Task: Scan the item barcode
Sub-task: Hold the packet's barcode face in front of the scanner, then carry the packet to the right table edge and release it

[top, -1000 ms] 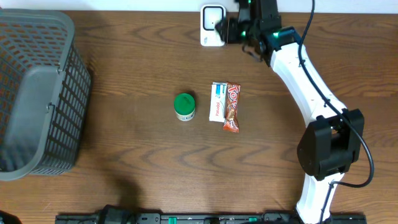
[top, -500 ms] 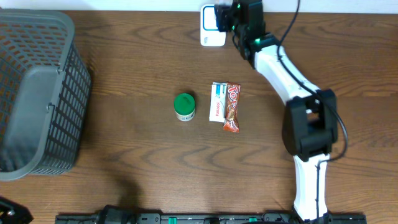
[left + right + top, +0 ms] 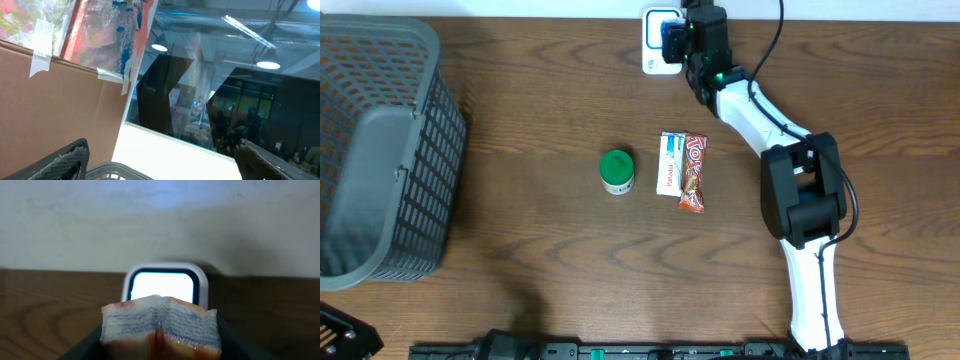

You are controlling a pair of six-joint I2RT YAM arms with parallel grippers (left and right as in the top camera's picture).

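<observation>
As right claw (image 3: 678,42) holds packet (image 3: 160,322) before scanner (image 3: 162,284), basket (image 3: 448,150) left, lidded jar (image 3: 616,171) mid-table

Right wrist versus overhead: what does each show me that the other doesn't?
Only the right wrist: a snack packet gripped in the right pincer, printed back seam toward the camera, lined up in front of the scanner.
Only the overhead: a green-lidded jar, a white packet and a red wrapper side by side on the table, and a grey basket at the left.
Both: the scanner at the table's far edge, with the right pincer close to it.
</observation>
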